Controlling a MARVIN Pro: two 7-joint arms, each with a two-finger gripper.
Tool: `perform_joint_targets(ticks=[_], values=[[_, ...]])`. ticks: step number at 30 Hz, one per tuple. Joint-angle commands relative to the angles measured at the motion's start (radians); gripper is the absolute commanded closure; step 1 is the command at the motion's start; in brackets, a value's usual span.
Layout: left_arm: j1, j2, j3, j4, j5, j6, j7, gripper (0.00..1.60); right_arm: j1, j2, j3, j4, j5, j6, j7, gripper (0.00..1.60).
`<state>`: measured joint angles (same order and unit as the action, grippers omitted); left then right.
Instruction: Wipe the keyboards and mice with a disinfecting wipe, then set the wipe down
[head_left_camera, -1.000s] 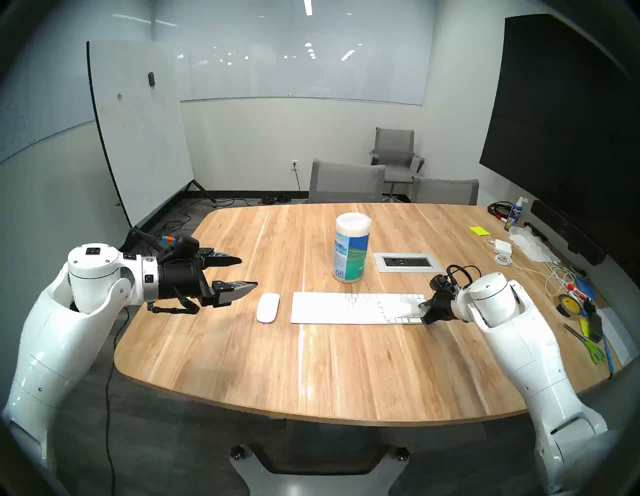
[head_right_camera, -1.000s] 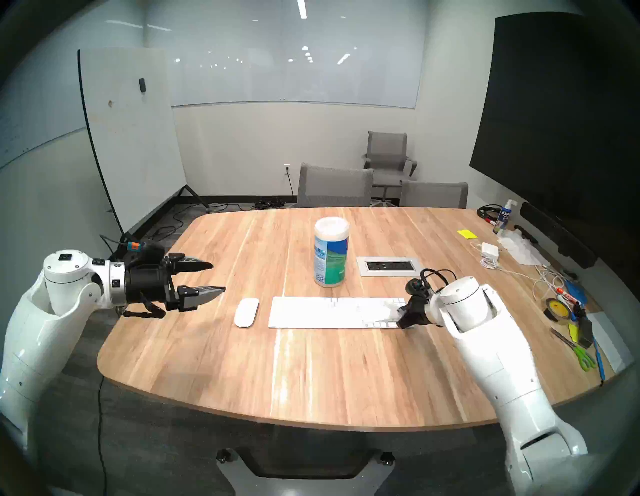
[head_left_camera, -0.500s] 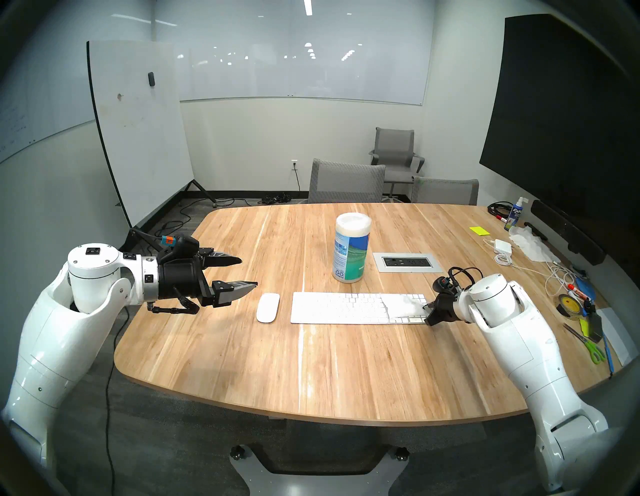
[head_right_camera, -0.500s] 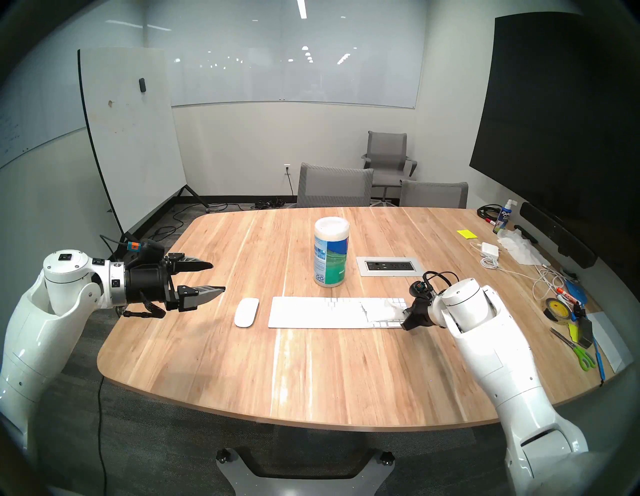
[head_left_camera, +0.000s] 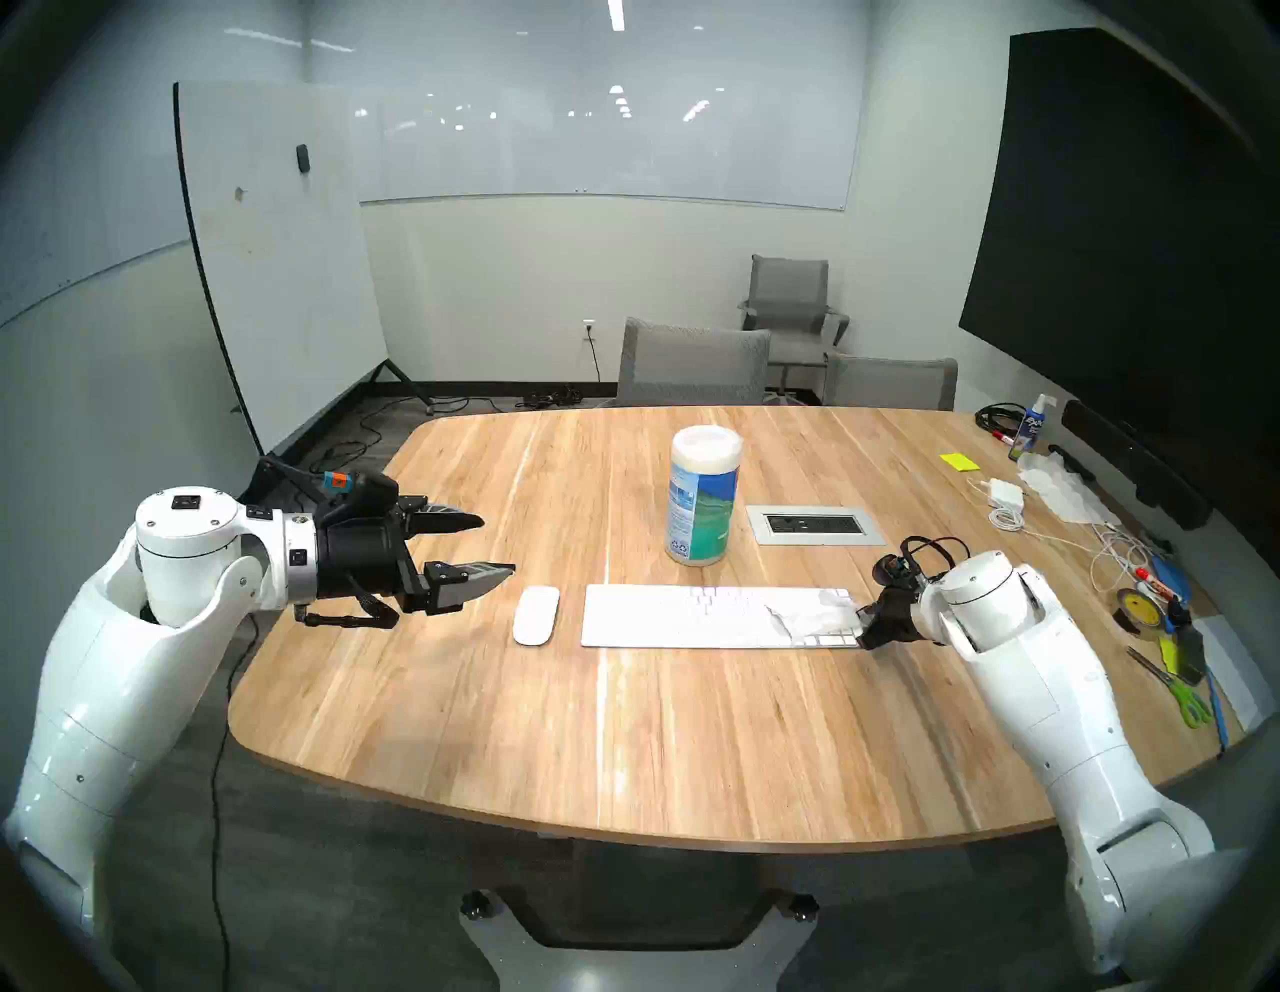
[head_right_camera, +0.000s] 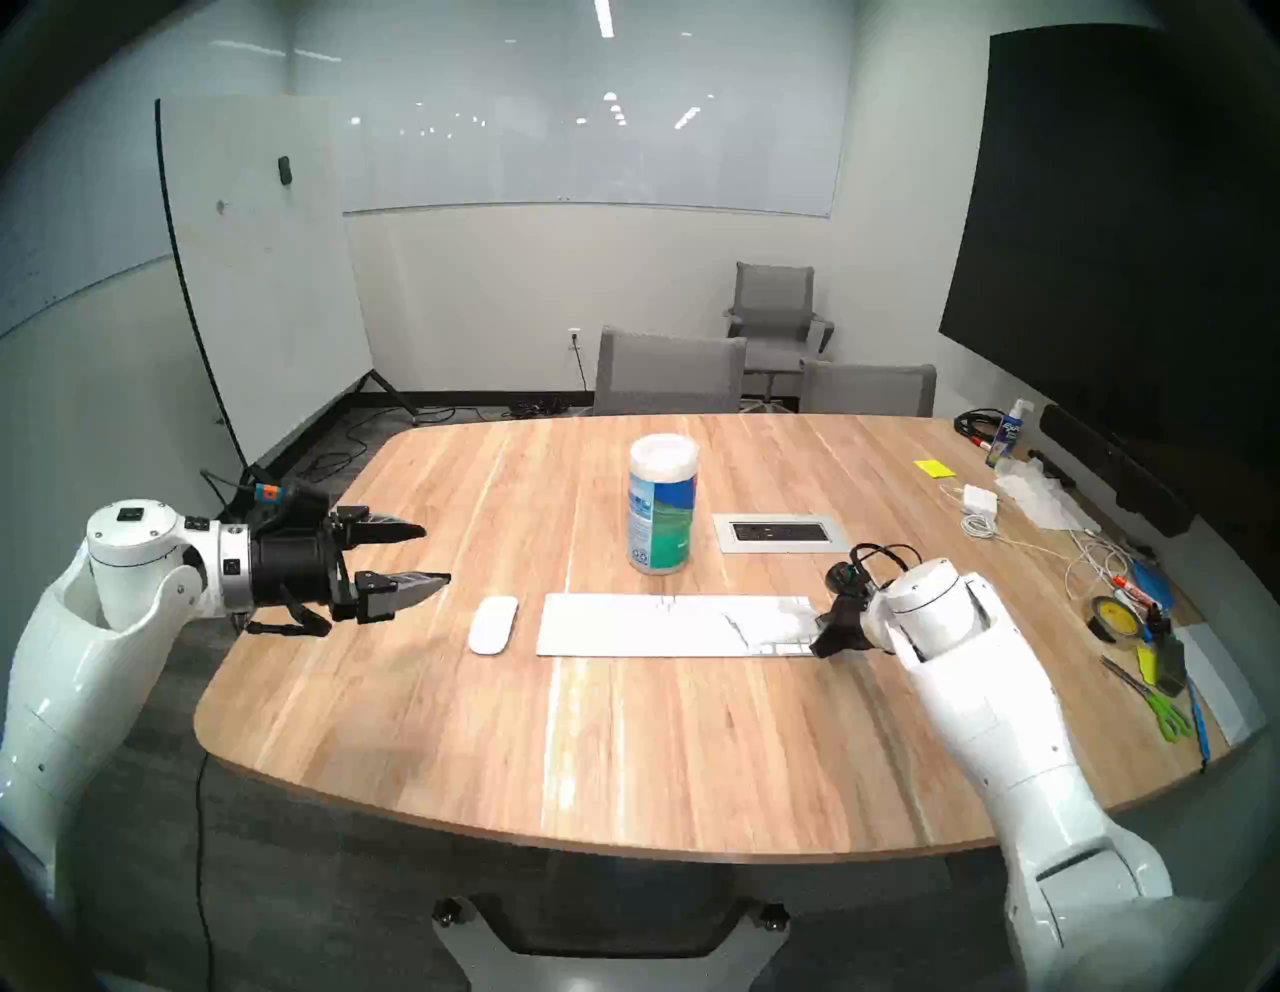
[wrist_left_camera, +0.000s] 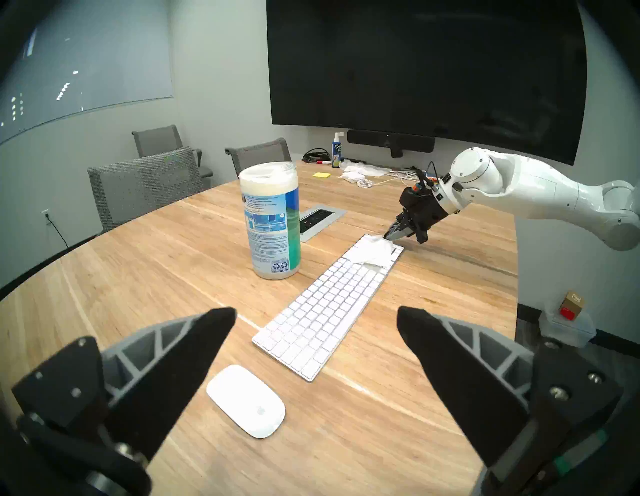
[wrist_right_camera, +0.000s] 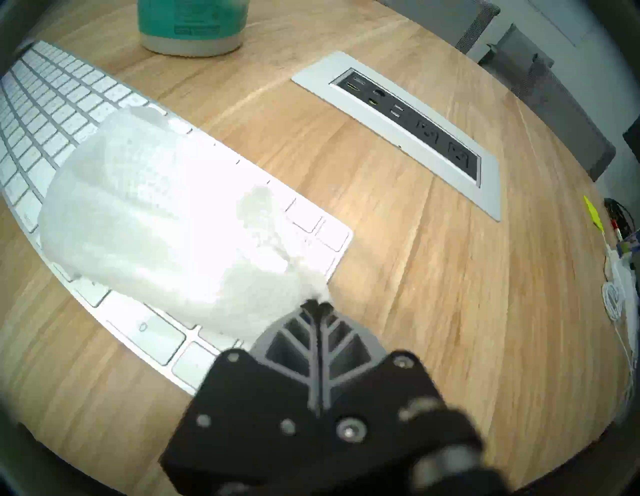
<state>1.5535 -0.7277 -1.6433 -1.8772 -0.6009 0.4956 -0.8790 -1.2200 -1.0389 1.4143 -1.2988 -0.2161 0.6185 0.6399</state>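
The wooden table (head_left_camera: 623, 727) took up most of the rm, w/ the robot's two arms reaching over its near side. On it, biggest to smallest: the wipe canister (head_left_camera: 701, 504) upright near the middle, then the keyboard (head_left_camera: 665, 616) lying flat in front of it, the wipe (head_left_camera: 814, 613) spread over the keyboard's right end, and the mouse (head_left_camera: 535, 615) just left of the keyboard, apart from it.

The right gripper (wrist_right_camera: 316, 304) had its jaws pinched tight on one corner of the wipe, right at the keyboard's right edge; the rest of the sheet lay draped over the number-pad keys. The left gripper (head_left_camera: 493, 544) hung above the table's left side w/ jaws wide apart and nothing in them, near the mouse but not touching it.

Progress, as I judged it: keyboard wipe was under way, w/ the cloth at the far right end. Whether the left and middle keys had been covered I couldn't tell; no wet marks showed. The mouse looked untouched, w/ no cloth near it. So left to do: prob. finish the keyboard, bring the wipe over to the mouse, then let go of it on the table.
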Motion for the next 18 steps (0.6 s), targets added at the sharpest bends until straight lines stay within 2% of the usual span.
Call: perform_joint_targets(ticks=[1,18], values=[[-0.002,0.002,-0.008,-0.007,-0.003,-0.001,-0.002,0.0,0.008,-0.02,0.001,-0.042,0.014,-0.004,0.008,1.6],[-0.002,0.002,-0.009,-0.008,-0.003,-0.001,-0.002,0.0,-0.021,-0.045,-0.013,-0.082,0.009,0.019,0.003,1.6]])
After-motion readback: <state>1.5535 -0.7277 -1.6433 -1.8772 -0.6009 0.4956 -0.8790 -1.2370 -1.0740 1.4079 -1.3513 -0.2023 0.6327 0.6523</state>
